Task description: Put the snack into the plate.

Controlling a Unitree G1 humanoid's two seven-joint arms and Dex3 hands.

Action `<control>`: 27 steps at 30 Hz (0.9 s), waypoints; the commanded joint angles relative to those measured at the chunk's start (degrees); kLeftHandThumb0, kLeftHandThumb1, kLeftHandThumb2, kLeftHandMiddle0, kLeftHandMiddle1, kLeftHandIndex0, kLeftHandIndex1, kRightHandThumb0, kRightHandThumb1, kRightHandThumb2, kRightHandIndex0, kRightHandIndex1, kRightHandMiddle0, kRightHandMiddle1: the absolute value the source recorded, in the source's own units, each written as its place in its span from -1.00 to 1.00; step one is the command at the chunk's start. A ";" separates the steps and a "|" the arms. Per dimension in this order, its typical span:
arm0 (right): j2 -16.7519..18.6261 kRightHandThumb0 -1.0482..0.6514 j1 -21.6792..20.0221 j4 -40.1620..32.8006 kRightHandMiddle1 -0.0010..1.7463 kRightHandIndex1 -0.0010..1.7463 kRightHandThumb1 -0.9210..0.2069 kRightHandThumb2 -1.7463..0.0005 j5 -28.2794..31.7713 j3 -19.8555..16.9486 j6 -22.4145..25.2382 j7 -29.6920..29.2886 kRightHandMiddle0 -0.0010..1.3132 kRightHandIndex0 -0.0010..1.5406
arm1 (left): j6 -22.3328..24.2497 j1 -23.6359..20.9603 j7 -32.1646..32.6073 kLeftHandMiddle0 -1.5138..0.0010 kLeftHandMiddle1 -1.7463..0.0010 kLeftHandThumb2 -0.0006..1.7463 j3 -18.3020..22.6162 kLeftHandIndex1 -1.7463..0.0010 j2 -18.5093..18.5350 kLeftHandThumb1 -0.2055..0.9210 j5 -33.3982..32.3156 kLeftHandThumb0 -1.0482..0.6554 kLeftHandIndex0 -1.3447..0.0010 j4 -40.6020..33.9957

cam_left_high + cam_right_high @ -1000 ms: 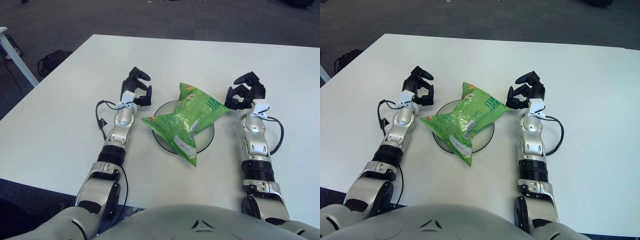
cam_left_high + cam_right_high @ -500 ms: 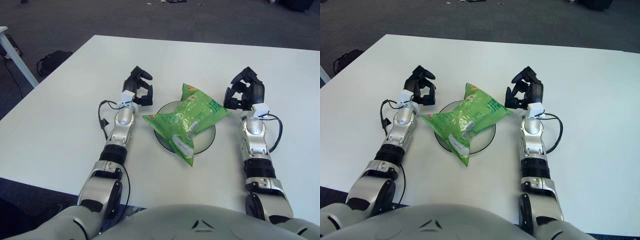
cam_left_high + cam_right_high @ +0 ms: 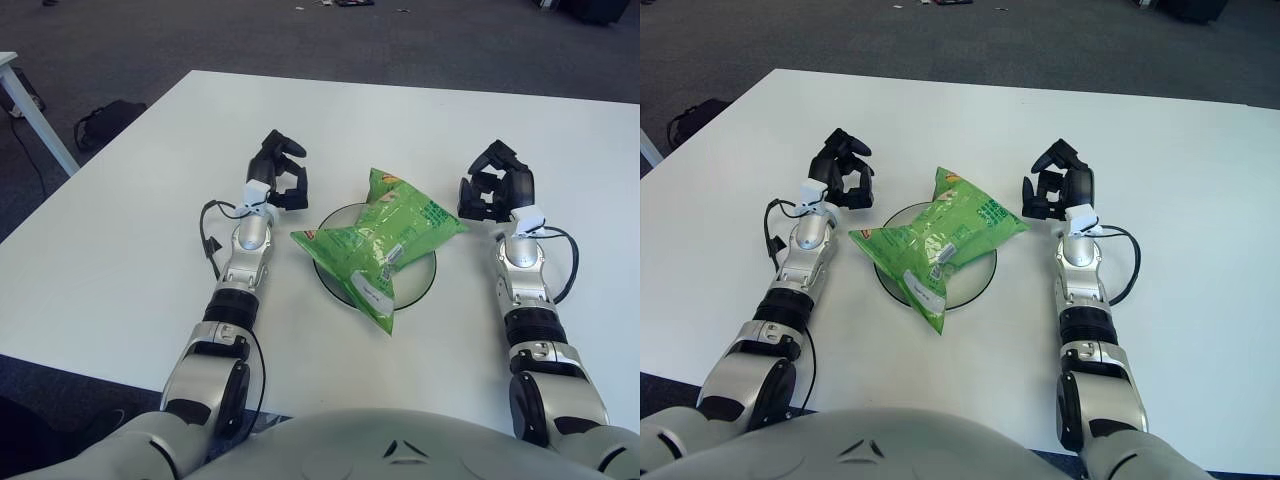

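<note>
A white table (image 3: 120, 230) stood on dark carpet, bearing a plate (image 3: 424, 282) near its middle. The green snack bag (image 3: 385, 240) lay across the plate, overhanging its rim; its white label was unreadable. The left hand (image 3: 279, 183) and right hand (image 3: 499, 190) flanked the plate, fingers curled, grasping nothing.

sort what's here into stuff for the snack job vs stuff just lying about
For the job:
- snack bag, lying across the plate
- plate, under the bag
- left hand, beside the plate, holding nothing
- right hand, just right of the bag, holding nothing

Lying about:
- black bag on the floor, left of the table
- white table, only the work surface
</note>
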 commanded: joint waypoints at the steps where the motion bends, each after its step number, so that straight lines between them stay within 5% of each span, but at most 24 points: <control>1: 2.22 -0.36 6.09 5.18 1.00 1.00 0.15 -0.57 2.14 -0.63 1.78 1.04 -0.01 0.71 | 0.53 5.08 0.72 0.25 -1.00 0.64 0.69 -1.00 -0.74 -0.24 -0.39 0.22 0.17 1.78; 18: 1.53 -0.36 6.65 4.67 1.00 1.00 0.18 -0.60 5.45 -1.98 5.20 4.68 0.02 0.73 | 2.20 5.02 1.05 0.24 -1.00 0.65 1.49 -1.00 -1.65 -0.25 -0.43 0.22 0.16 1.60; 27: 2.88 -0.33 10.30 -2.64 1.00 1.00 0.08 -0.51 6.84 -2.52 13.30 4.02 -0.06 0.72 | 0.66 4.68 0.25 0.23 -1.00 0.66 1.57 -1.00 -1.71 -0.27 -0.80 0.22 0.15 2.65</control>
